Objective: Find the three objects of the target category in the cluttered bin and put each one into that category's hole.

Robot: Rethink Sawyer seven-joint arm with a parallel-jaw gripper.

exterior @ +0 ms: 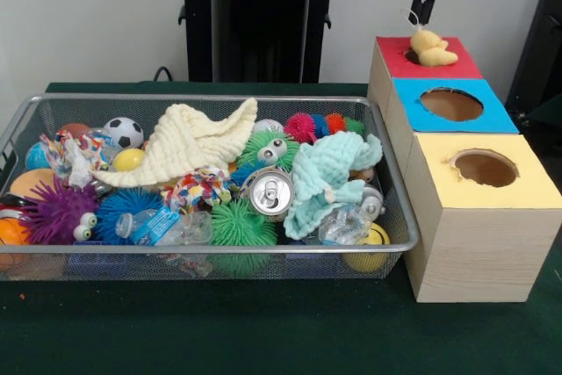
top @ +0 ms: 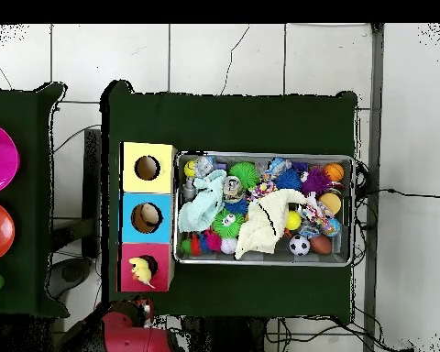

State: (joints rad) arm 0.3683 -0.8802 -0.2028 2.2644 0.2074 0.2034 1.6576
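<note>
Silver mesh is what you have across the middle: the cluttered bin [exterior: 397,180] [top: 356,209] sits on the green table [exterior: 263,331] [top: 233,119], packed to the rim. On top of the heap you can see a cream cloth [exterior: 189,142] [top: 265,225] and a pale mint cloth [exterior: 323,177] [top: 201,209], with a crushed can [exterior: 269,191] between them. Around these lie spiky rubber balls in green, purple, blue and pink, a small soccer ball [exterior: 124,132] [top: 300,245], a knotted rope toy [exterior: 198,187] and crumpled plastic bottles at the front.

Beside the bin you have three pale wooden boxes in a row. The yellow-topped box [exterior: 483,208] [top: 147,168] and the blue-topped box [exterior: 452,104] [top: 147,217] each show a round cut-out. On the red-topped box [exterior: 395,59] [top: 130,272], the yellow plush animal [exterior: 432,48] [top: 141,270] lies over the hole, covering most of it.

Your gripper [exterior: 423,8] hangs behind that plush, its dark fingers close together and narrowing downward; they appear clear of its thin tag or string, though you cannot tell this for sure
</note>
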